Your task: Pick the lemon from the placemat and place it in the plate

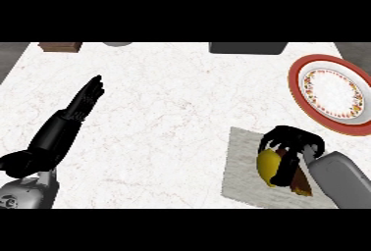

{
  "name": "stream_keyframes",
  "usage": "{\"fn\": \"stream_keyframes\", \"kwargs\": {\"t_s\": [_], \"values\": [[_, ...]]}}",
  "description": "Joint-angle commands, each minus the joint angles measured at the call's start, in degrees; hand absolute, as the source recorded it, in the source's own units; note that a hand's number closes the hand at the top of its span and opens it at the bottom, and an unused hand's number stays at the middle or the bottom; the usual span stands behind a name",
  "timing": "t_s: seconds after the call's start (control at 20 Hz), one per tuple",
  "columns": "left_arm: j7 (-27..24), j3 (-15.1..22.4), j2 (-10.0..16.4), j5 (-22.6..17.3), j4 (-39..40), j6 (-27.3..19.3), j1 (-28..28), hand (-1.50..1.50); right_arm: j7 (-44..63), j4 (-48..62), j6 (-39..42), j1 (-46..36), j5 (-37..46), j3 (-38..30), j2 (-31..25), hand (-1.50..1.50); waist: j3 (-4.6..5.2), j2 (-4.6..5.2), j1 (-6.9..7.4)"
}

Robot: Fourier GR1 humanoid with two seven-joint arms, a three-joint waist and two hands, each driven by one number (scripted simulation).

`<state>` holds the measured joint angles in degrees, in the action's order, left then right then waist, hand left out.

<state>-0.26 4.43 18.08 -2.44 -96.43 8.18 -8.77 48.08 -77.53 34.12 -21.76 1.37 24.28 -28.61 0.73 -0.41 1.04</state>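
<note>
Right hand (pixel 293 144) lower right, fingers curled round lemon (pixel 267 165) on placemat (pixel 243 171). Lemon likely light, firm, slick, rolls: wrap round middle. Plate (pixel 293 81) upper right. Left hand (pixel 85 100) open, resting left.

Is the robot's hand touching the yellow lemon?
Touching. The head view shows the right hand curled round the lemon on the placemat, with no gap between them.
</note>
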Motion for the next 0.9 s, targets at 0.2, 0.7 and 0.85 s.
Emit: {"fn": "stream_keyframes", "kwargs": {"t_s": [0.2, 0.7, 0.85], "values": [[-0.88, 0.90, 0.19, 0.42, -0.67, 0.89, -1.83, 0.00, 18.13, 14.99, -19.84, -10.21, 13.40, -10.75, -7.14, 1.50, 0.21, 3.25, 4.35], [-0.97, 5.00, -1.27, 0.67, -1.50, 3.21, -6.02, 0.00, 30.89, 28.71, -31.55, -25.52, 31.31, -13.39, -14.33, 1.50, -0.09, 5.23, 12.12], [-1.10, 5.61, -1.54, 0.59, -1.07, 3.79, -7.09, 0.00, 33.26, 32.16, -34.26, -29.43, 36.14, -13.43, -14.51, 1.50, -0.13, 5.46, 13.26]]}}
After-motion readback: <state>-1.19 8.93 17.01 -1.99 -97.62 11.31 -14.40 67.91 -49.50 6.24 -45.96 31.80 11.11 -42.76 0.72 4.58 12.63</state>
